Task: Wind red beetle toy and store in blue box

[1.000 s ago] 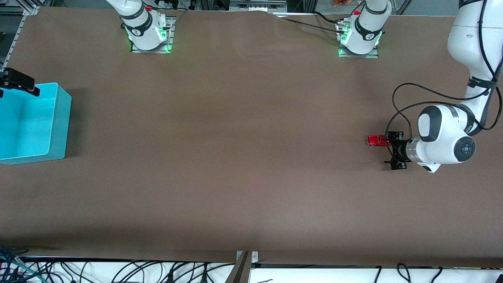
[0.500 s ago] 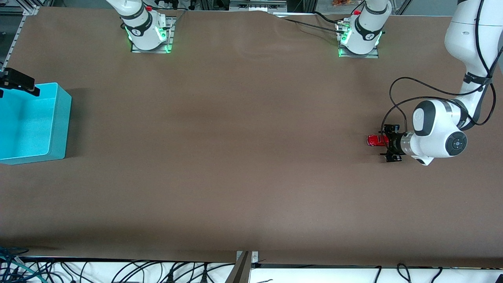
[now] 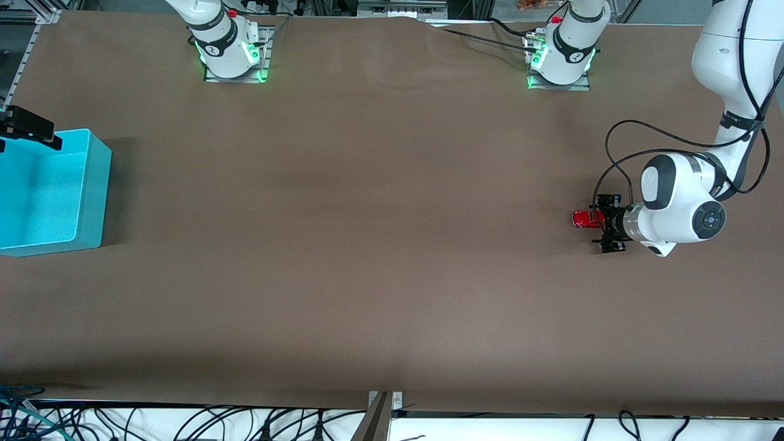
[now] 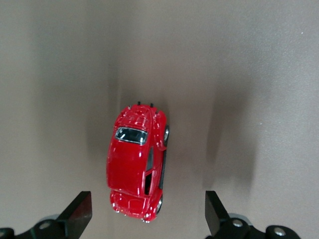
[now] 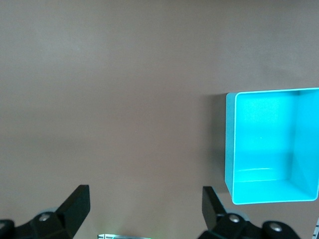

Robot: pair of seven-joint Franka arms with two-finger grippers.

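Note:
The red beetle toy (image 3: 584, 218) stands on its wheels on the brown table toward the left arm's end. My left gripper (image 3: 604, 222) is down at the table against one end of it. In the left wrist view the red beetle toy (image 4: 135, 164) reaches between the left gripper's (image 4: 146, 217) open fingers (image 4: 77, 215), and neither finger touches it. The blue box (image 3: 95, 196) sits empty at the right arm's end of the table. My right gripper (image 5: 144, 206) hangs open high over the table with nothing in it, and the blue box (image 5: 230, 144) shows below it.
The two arm bases (image 3: 233, 52) (image 3: 558, 58) stand with green lights along the table's edge farthest from the front camera. A black part (image 3: 27, 127) juts over the box's corner at the front view's edge. Cables (image 3: 184, 422) lie off the table's near edge.
The left gripper has moved only a little, and its fingers line up with the toy's end. The toy, the box and the right arm have not moved.

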